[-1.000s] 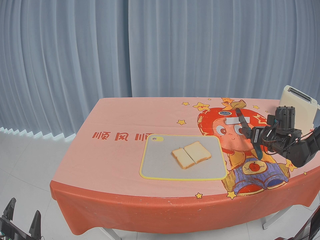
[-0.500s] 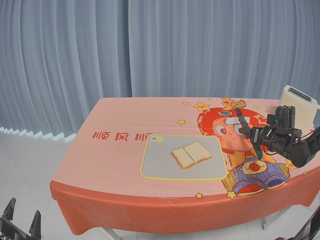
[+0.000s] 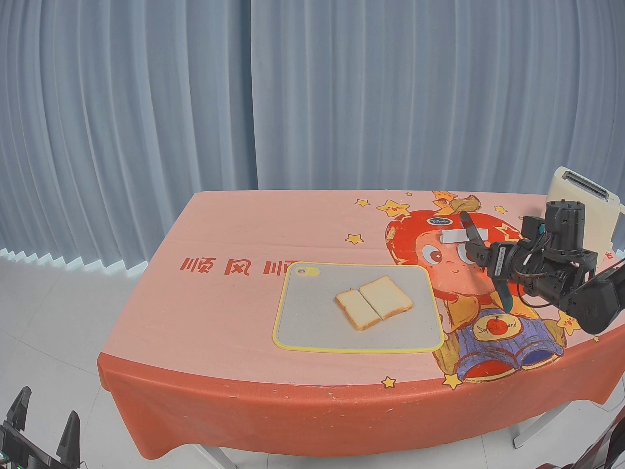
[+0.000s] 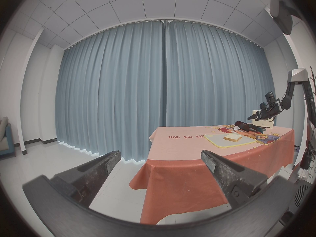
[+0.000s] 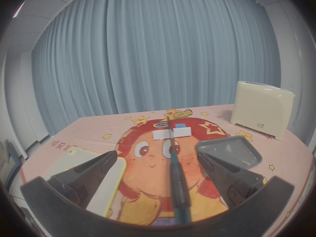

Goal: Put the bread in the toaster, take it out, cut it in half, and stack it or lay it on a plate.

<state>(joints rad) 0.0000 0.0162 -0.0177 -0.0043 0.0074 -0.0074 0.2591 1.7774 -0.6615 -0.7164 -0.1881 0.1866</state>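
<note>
Blue-grey curtain across the whole back. In front of it, a tabletop under an orange cartoon cloth. Carries a grey cutting board with a yellow rim at its front middle. At the far right corner, upright, a cream toaster.

Right gripper over the right side of the tabletop, between cutting board and toaster. Hovers clear above the cloth with jaws released and spread wide, grasping nothing. Left gripper low beyond the tabletop's left end, well apart from everything on it. Jaws likewise released and spread, nothing between them.

Dark grey plate on the cloth between the toaster and the right gripper. Bread on the cutting board, right of its centre. Lies flat, cut into two halves side by side with a thin gap between them.

Knife flat on the cloth below the right gripper, in line with the gap between its jaws. Dark, with a teal end toward the robot. Far end across a small white block.
</note>
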